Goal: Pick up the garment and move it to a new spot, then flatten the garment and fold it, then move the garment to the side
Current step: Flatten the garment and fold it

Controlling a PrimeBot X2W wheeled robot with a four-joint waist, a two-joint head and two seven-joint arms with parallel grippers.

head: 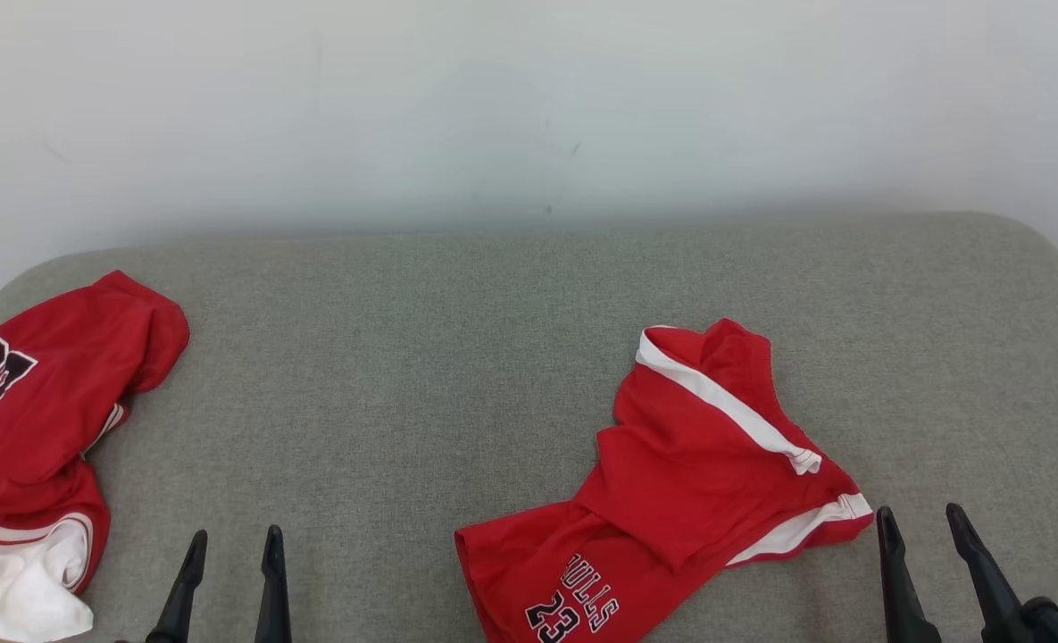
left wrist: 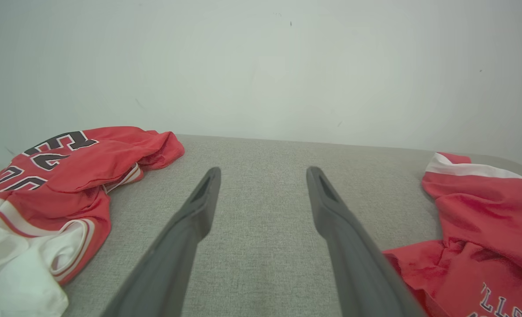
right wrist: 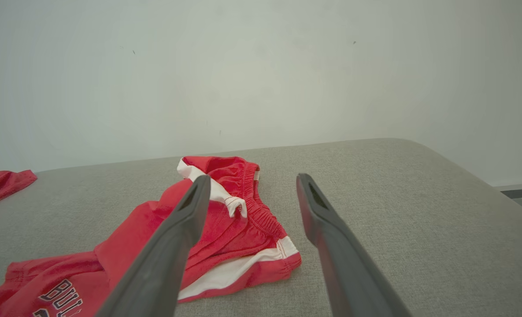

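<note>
Left gripper (head: 235,532): spread, empty.
Right gripper (head: 920,509): spread, empty, near shorts (head: 689,464).
Risk: only one crumpled layer may be pinched, so bunching would be dragged along.

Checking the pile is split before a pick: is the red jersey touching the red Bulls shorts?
Apart. The head view shows a broad stretch of bare grey upholstery between the red jersey and the red Bulls shorts.
</note>
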